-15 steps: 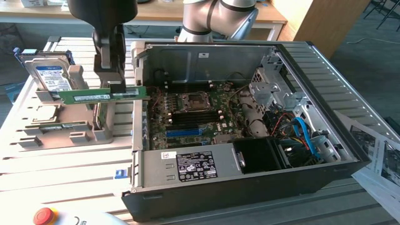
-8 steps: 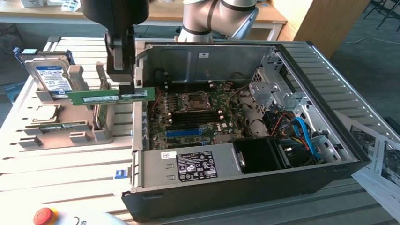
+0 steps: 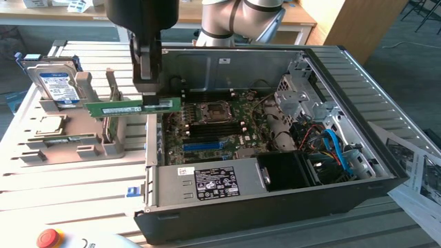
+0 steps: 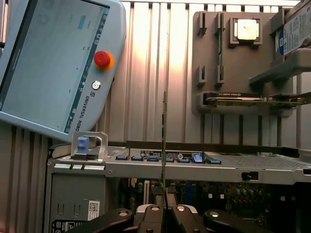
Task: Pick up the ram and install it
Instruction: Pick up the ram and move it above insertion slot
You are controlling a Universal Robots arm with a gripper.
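Exterior view shows my gripper [image 3: 152,99] clamped on the top edge of the ram [image 3: 127,108], which hangs level just beneath it, over the side wall of the computer case [image 3: 289,204], edge-down, I judge, to suit the motherboard [image 3: 206,132] slots.

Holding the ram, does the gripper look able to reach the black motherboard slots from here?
Probably yes. The gripper, shut on the ram, hangs at the wall of the open case; the black slots by the CPU socket lie uncovered, with no cable across them.

The teach pendant [image 4: 58,63] bears the lettering "UNIVERSAL ROBO" along its edge.
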